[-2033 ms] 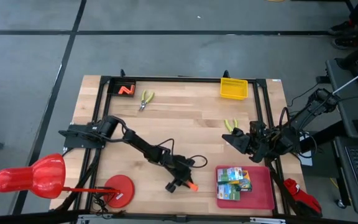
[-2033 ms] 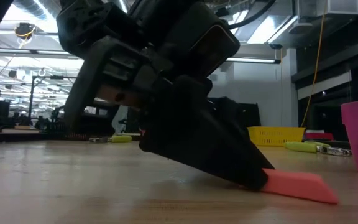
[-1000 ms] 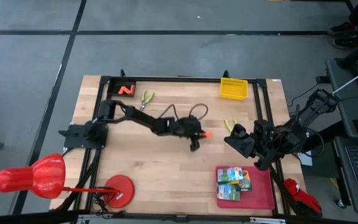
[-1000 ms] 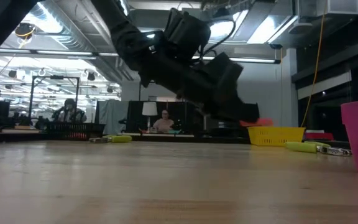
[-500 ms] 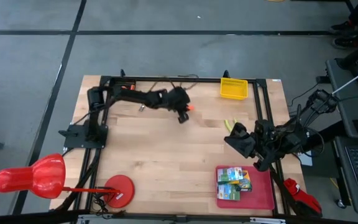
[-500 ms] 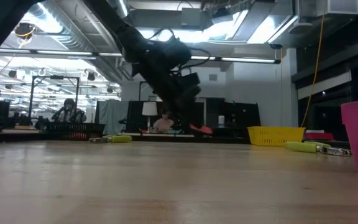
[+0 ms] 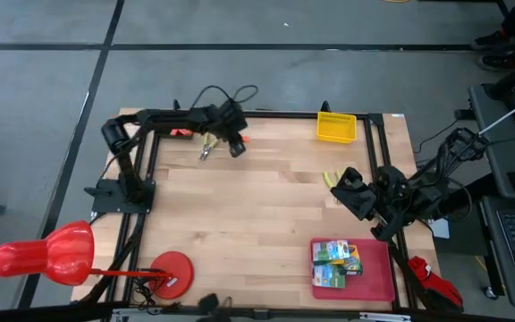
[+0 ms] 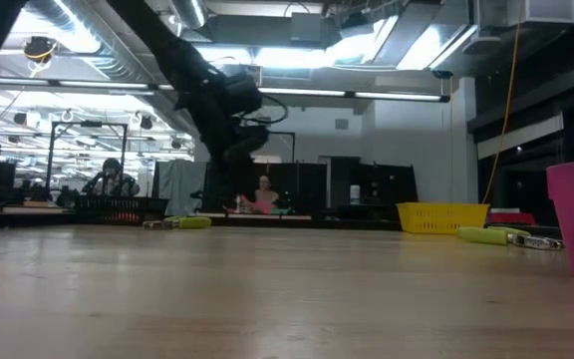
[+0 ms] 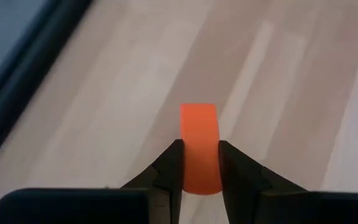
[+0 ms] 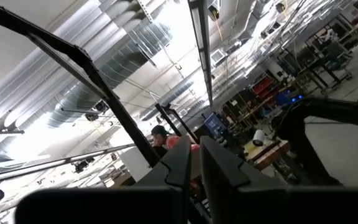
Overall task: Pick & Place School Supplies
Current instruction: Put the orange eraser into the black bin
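Orange stub: high view, it sits in my left tool at the far left of the wood table, just beside a yellow-handled scissor tool and near the small red item in the far-left corner.
Right tool: high view, waiting at the right of the table, tipped up, close to the other scissor tool; the red tray with crayon boxes lies nearer, the yellow basket farther.
Low view: my left arm hangs far back over the table; the basket and a yellow handle show at the right. I cannot make out the stub here.
Left wrist view: both fingers pinch the stub across its narrow sides, roughly half of it sticking out past the tips.
Right wrist view: fingers nearly touching, nothing between them, pointed at the ceiling.
Handling: I judge the stub light, stiff and smooth, so a firm mid-body pinch suits it; a tip-only hold could let it twist out.
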### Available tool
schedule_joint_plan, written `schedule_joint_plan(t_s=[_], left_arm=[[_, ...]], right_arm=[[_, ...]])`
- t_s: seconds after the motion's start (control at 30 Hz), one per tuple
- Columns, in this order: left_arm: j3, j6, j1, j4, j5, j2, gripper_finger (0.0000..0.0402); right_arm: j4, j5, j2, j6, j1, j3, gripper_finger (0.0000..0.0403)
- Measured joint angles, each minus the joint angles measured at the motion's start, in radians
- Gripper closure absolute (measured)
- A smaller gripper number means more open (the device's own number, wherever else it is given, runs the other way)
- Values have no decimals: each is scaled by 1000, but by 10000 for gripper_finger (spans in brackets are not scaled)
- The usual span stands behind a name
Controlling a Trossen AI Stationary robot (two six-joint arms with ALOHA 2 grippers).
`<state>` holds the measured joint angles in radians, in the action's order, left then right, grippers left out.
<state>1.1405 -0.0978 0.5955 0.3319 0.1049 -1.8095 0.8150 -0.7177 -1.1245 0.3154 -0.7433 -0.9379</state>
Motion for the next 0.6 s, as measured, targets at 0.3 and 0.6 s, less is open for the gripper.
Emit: schedule_joint_plan(t_s=[0.3, 0.6], left_arm=[[-220, 91, 126, 12, -35, 214, 325], [-413, 218, 239, 1, -178, 448, 323]], right_arm=[[0, 1, 7, -24, 8, 0, 364], [0, 80, 7, -6, 55, 1, 364]])
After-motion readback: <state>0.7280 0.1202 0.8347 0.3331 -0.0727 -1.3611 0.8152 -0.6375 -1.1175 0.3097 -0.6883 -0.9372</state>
